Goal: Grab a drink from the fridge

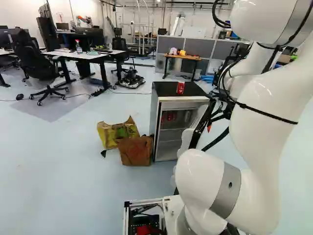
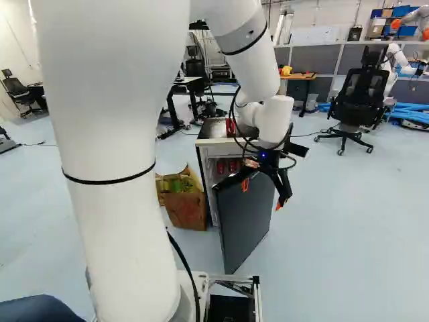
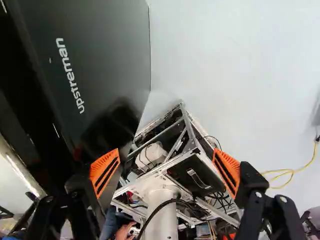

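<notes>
red metal drink cans stand inside the upper part of a small pale-framed fridge with a black top, seen through its open front. a paler can is on the same level, and a single red can stands upright on the black top. the dark, flat fridge door is swung open toward the base.

the black two-fingered gripper with orange pads hangs in front of the fridge, by the upper part of the door, at the end of the smooth white arm. in the wrist view the two fingers of the gripper are spread well apart; the door is beside one of them, though i cannot tell if they touch. ahead, between the fingers, the metal-framed moving base shows. a thin yellow cable lies on the floor past the other finger.

beside the fridge, in the left base view, a brown bag sits in front of a yellow-green bag. farther back is a wood-topped table; at the right of the right base view are a black wheeled office chair and another robot.
</notes>
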Controlling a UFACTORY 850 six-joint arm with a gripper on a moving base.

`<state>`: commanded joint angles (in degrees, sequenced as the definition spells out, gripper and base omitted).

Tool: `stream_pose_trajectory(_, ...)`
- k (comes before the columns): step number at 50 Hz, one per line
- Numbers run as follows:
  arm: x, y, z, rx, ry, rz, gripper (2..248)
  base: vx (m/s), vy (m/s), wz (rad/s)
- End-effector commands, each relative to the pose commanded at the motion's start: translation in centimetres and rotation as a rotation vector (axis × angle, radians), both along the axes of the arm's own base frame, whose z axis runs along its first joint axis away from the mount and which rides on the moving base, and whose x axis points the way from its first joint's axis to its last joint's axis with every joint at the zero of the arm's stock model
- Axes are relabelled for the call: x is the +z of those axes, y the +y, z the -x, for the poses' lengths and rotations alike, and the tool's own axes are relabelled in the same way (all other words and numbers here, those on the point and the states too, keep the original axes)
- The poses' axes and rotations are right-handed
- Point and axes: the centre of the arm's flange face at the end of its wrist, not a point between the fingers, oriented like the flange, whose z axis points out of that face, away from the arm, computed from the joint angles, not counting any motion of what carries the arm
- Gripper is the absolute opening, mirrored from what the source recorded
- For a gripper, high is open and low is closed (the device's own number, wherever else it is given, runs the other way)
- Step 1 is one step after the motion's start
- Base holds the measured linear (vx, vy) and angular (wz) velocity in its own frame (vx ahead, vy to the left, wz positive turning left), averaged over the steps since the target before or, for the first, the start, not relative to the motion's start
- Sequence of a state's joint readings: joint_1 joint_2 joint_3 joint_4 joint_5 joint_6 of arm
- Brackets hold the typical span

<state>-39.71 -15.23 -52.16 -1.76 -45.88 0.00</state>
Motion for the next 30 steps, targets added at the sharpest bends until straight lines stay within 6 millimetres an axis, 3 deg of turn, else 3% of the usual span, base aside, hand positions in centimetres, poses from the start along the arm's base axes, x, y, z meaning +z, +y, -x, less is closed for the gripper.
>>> stream_pose_trajectory(30,-0.3,5.5,-1.8,0.177,-0.054,0.075,247,0.000,0.000,0.000)
